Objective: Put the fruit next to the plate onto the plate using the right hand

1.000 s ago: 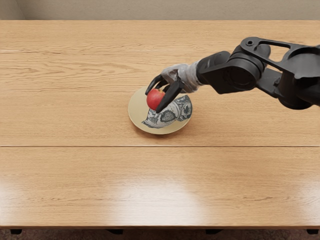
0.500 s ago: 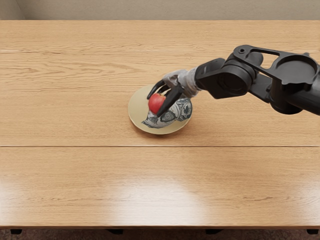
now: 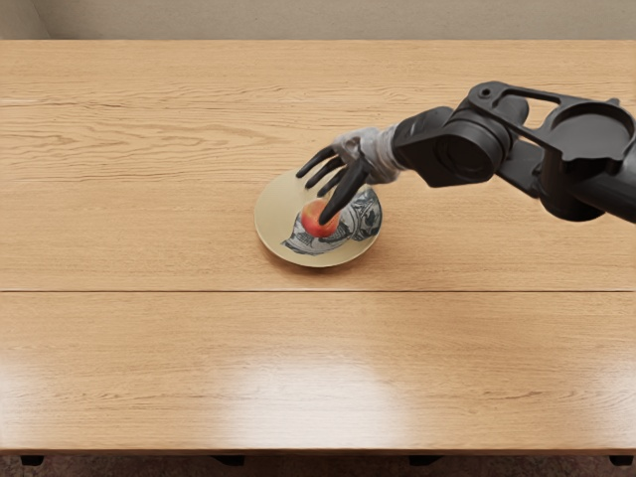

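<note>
Pale wooden bench (image 3: 149,328), plain wall behind. The fruit (image 3: 316,221) sits on the plate (image 3: 270,211), near centre. The right hand (image 3: 341,171) hovers just above it, fingers spread, holding nothing. Recommended: withdraw straight upward, so no finger rolls the fruit.

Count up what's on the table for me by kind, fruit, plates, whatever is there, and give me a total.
Fruit: 1, the red fruit, lying on the plate.
Plates: 1, the plate.
Robot hands: 1, the right robot hand, fingers spread above the fruit, holding nothing.
Total: 3, two objects and one hand.
</note>
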Robot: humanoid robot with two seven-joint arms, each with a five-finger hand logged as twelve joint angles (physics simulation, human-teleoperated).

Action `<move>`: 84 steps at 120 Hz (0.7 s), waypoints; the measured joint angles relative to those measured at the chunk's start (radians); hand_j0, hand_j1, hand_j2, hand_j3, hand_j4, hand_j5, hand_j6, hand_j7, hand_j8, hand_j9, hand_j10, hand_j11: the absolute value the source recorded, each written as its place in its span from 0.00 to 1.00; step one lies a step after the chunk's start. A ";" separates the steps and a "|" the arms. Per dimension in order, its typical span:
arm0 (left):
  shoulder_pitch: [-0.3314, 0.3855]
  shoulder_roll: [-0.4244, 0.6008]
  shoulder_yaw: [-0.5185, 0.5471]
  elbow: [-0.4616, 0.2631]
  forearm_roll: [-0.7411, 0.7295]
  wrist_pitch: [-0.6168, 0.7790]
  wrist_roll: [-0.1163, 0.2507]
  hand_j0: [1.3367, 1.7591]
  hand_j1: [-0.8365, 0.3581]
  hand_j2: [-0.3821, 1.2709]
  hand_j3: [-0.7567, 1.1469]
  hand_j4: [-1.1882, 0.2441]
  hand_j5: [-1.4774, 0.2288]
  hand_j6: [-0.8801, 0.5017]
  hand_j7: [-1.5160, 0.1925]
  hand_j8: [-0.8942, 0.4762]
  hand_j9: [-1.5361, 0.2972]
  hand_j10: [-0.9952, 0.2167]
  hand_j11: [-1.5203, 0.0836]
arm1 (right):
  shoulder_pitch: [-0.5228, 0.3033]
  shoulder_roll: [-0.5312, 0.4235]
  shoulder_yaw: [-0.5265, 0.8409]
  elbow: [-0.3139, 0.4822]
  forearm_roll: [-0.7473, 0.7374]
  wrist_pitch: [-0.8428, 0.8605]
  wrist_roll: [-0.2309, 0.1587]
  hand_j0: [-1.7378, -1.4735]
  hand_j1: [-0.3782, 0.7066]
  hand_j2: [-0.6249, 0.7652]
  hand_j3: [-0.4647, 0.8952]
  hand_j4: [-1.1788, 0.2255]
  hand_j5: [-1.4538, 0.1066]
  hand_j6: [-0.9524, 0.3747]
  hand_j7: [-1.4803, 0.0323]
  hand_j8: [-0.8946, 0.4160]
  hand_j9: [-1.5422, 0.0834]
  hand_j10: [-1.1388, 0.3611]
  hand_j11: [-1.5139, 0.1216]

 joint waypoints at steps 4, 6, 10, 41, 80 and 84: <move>0.000 0.000 0.000 0.000 0.000 0.000 0.000 0.76 0.76 0.26 0.40 0.67 0.69 0.47 0.71 0.48 0.67 0.63 0.76 | 0.002 -0.002 0.005 0.001 0.000 0.000 0.000 0.31 0.41 0.41 0.34 0.59 0.62 0.47 0.66 0.44 0.65 0.53 0.63; 0.000 0.000 0.000 0.000 0.000 0.000 0.000 0.76 0.76 0.26 0.40 0.67 0.69 0.47 0.71 0.48 0.67 0.63 0.76 | 0.003 -0.003 0.009 0.002 0.001 0.001 0.000 0.31 0.40 0.41 0.34 0.59 0.63 0.48 0.67 0.44 0.66 0.53 0.64; 0.000 0.000 0.000 0.000 0.000 0.000 0.000 0.76 0.76 0.26 0.40 0.67 0.69 0.47 0.71 0.48 0.67 0.63 0.76 | 0.004 -0.010 0.022 0.008 0.004 0.003 0.000 0.30 0.38 0.41 0.34 0.61 0.65 0.49 0.69 0.45 0.68 0.55 0.66; 0.000 0.000 0.000 0.000 0.000 0.000 0.000 0.76 0.76 0.26 0.40 0.67 0.69 0.47 0.71 0.48 0.67 0.63 0.76 | -0.015 -0.178 0.142 0.152 0.105 0.053 0.000 0.30 0.18 0.43 0.34 0.74 0.81 0.61 0.85 0.58 0.83 0.66 0.81; 0.000 0.000 0.000 0.000 0.000 0.000 0.000 0.76 0.76 0.26 0.40 0.67 0.69 0.47 0.71 0.48 0.67 0.63 0.76 | -0.277 -0.437 0.369 0.239 0.430 0.436 0.000 0.30 0.10 0.44 0.34 0.79 0.88 0.67 0.92 0.63 0.90 0.72 0.87; 0.000 0.000 0.000 0.000 0.000 0.000 0.000 0.76 0.76 0.26 0.40 0.67 0.69 0.47 0.71 0.48 0.67 0.63 0.76 | -0.306 -0.468 0.385 0.247 0.463 0.454 0.000 0.30 0.10 0.44 0.34 0.80 0.88 0.67 0.92 0.64 0.90 0.72 0.88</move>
